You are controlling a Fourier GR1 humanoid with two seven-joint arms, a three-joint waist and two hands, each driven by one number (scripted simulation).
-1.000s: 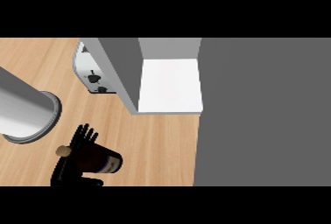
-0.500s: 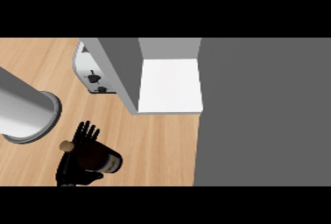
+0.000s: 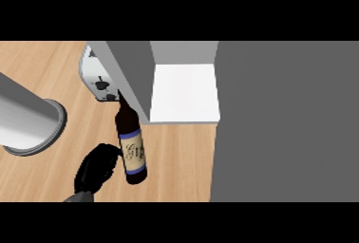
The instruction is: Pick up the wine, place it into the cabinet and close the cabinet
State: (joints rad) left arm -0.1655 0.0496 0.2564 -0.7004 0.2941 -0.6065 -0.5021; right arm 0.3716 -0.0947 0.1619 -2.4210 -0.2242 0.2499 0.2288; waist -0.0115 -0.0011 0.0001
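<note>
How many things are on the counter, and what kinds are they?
Wine bottles: 1, the wine bottle
Toasters: 1, the toaster
Cabinets: 1, the open cabinet
Grey cylinders: 1, the grey cylinder
Total: 4

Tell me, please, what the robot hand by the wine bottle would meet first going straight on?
Probably the wine bottle, whose neck slants across its line; then the cabinet wall. Depth is unclear.

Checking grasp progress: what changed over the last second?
The wine, seen end-on by the hand a second ago, now shows full length, neck toward the cabinet. The hand has gone from fingers spread behind it to curled at its left side. Cabinet, toaster and grey cylinder unchanged.
</note>
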